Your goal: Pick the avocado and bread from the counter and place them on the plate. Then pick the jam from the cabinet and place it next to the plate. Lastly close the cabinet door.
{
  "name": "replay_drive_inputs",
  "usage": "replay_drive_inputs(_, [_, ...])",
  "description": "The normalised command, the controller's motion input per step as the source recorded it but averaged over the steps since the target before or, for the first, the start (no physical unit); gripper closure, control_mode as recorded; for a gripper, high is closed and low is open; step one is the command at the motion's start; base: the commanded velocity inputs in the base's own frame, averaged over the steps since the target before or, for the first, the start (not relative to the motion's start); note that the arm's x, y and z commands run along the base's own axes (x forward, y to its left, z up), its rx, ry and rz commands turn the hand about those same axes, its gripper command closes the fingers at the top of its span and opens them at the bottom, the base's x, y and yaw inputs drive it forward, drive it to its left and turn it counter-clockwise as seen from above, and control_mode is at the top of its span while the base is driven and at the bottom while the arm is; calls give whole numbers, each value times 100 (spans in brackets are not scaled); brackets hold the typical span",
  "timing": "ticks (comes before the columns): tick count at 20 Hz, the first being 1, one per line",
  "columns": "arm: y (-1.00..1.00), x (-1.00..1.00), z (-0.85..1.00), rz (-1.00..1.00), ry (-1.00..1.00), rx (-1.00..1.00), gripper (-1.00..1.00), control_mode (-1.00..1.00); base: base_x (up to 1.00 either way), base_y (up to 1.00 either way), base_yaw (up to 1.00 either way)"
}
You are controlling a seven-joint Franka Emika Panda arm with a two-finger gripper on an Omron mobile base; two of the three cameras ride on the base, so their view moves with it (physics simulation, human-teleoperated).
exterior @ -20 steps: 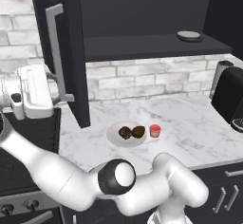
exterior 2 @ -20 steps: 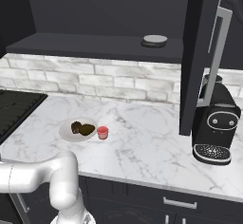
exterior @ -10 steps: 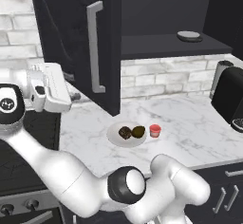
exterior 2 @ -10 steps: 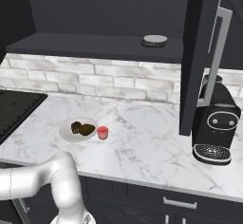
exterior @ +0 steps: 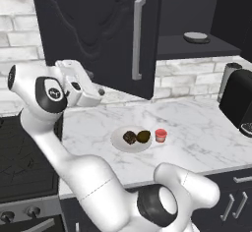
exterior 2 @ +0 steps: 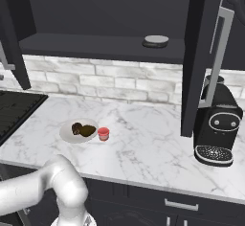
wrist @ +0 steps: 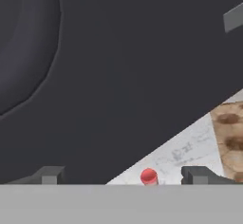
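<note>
Looking from the left base view, one plate (exterior: 120, 143) around the middle of the counter's (exterior: 197, 132) depth carries one bread (exterior: 130, 137) and one avocado (exterior: 143, 136); one jam (exterior: 160, 135) stands just beside. The gripper (exterior: 101, 92) touches the cabinet (exterior: 93, 29) door. Right base view: brick backsplash (exterior 2: 115, 82), coffee machine (exterior 2: 217, 127). Hand view: fingertips (wrist: 194, 174) apart.

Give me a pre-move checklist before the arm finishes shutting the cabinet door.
1. Avocado and bread on the plate: ok.
2. Jam on the counter beside the plate: ok.
3. Left cabinet door shut: not ok, partway open.
4. Hand empty: ok, nothing between the fingertips in the hand view.
5. Hand touching the door: ok.
6. Right cabinet door: not ok, open.
</note>
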Motion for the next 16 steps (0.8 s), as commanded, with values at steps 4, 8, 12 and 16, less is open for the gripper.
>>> replay_drive_inputs(4, [-53, 35, 0, 17, -3, 11, -100, -100, 0, 0, 0])
replay_drive_inputs(8, [-52, 29, 0, 19, -4, 11, -100, -100, 0, 0, 0])
replay_drive_inputs(12, [-46, 35, 0, 20, -2, 11, -100, -100, 0, 0, 0])
replay_drive_inputs(16, [-47, 45, 0, 19, -2, 9, -100, -100, 0, 0, 0])
